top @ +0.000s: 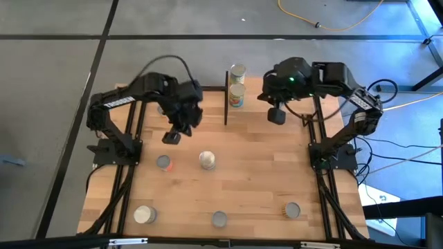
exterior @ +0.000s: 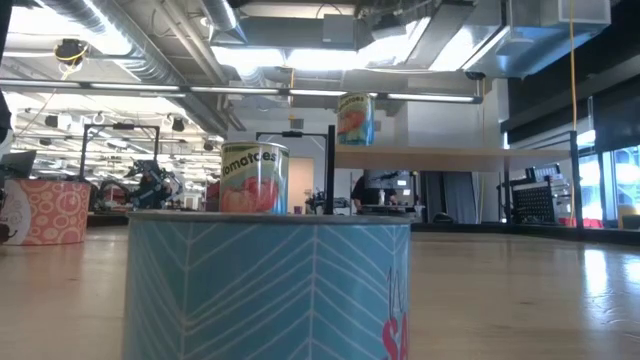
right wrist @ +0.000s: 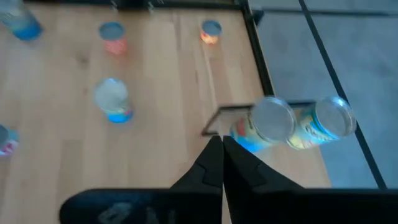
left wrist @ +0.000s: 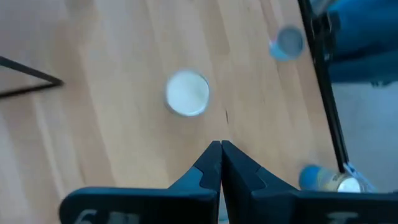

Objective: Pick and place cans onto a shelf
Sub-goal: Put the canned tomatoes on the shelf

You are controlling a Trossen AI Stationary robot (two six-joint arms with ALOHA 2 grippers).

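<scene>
The shelf (top: 226,97) stands at the table's far edge, middle; in the low view its light board (exterior: 460,157) rests on thin black posts. Two cans (top: 237,72) (top: 237,95) stand on it, also in the right wrist view (right wrist: 272,121) (right wrist: 323,124). Several more cans stand upright on the table: (top: 163,162), (top: 207,160), (top: 144,215). My left gripper (top: 171,137) is shut and empty above the table, left of the shelf, over a white-topped can (left wrist: 187,93). My right gripper (top: 277,115) is shut and empty, above the shelf (right wrist: 222,144).
Three more cans stand near the table's near edge (top: 219,219) (top: 292,210). In the low view one blue-patterned can (exterior: 270,285) fills the foreground, and a tomato can (exterior: 253,178) stands behind it. Black arm frames run along both table sides (top: 124,166) (top: 325,173).
</scene>
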